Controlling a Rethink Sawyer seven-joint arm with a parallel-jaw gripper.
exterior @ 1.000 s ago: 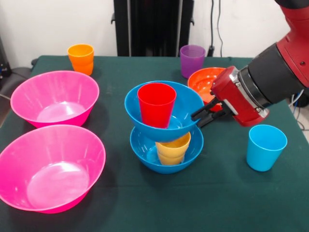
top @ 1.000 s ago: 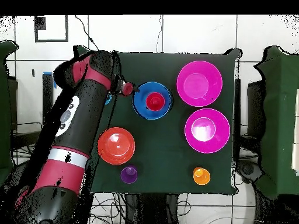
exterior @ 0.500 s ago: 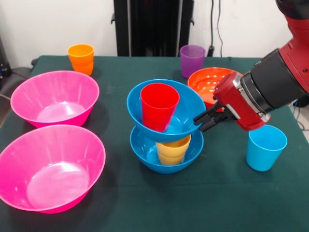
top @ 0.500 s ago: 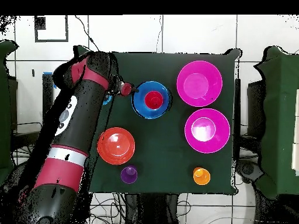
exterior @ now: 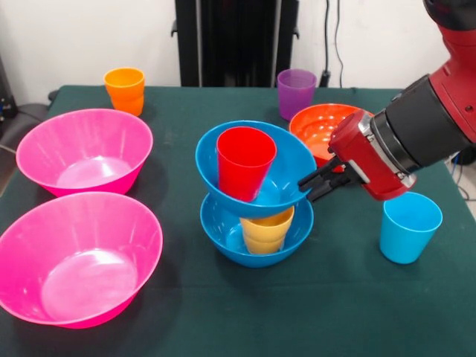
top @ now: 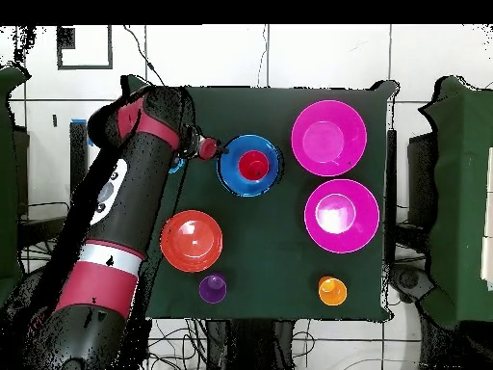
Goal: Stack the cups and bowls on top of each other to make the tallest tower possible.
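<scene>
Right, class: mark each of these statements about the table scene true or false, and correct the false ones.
1. The red cup stands inside the upper blue bowl. True.
2. The yellow cup stands alone on the cloth. False: it sits in the lower blue bowl, under the upper one.
3. The pincer is at the rim of the upper blue bowl. True.
4. The light blue cup is part of the stack. False: it stands apart on the cloth.
5. Both pink bowls hold cups. False: both are empty.
</scene>
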